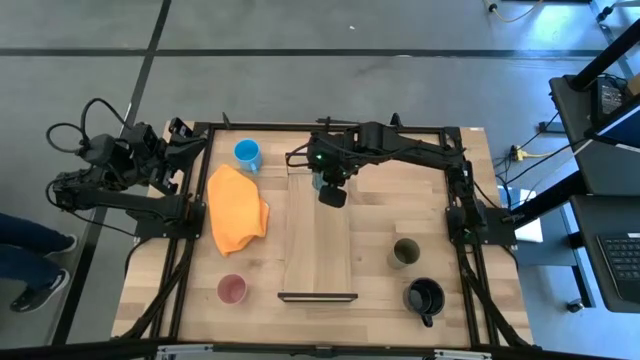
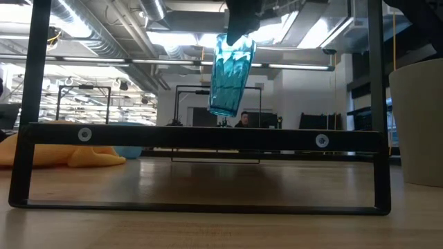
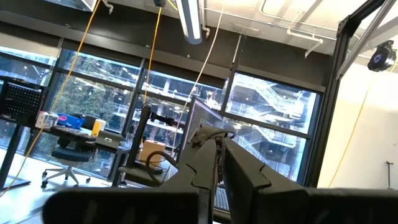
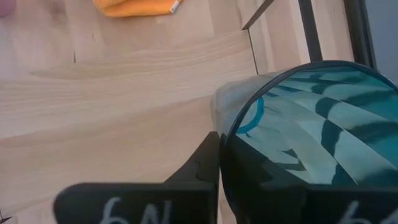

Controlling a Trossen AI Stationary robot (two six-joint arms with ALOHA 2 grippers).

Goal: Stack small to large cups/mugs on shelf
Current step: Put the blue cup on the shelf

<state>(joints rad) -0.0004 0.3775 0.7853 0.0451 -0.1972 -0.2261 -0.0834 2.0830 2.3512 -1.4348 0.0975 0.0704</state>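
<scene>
Wooden counter [image 1: 150, 270] in the middle of a big open workshop, grey floor all round. Down its centre lies the shelf [image 1: 318, 250], a long pale plank with a thin black frame at each short end.

Right hand [image 1: 331, 192] is up over the far end of the shelf, near the top centre of the overhead frame, clenched on the teal tumbler [image 2: 230, 75]. From the low camera the tumbler hangs tilted in the air, clear of the plank, top centre of that frame. The wrist camera looks right down its ribbed side with the shelf below.

Left hand [image 3: 217, 180] is parked off the counter's left edge, pointed up at the windows. Its own view shows it's clenched.

The other cups are spread around: bright blue mug [image 1: 247, 154] upper left beside the orange cloth [image 1: 236, 208], pink cup [image 1: 232, 290] lower left, olive-green cup [image 1: 405, 253] right of the shelf, black mug [image 1: 424, 297] lower right.
</scene>
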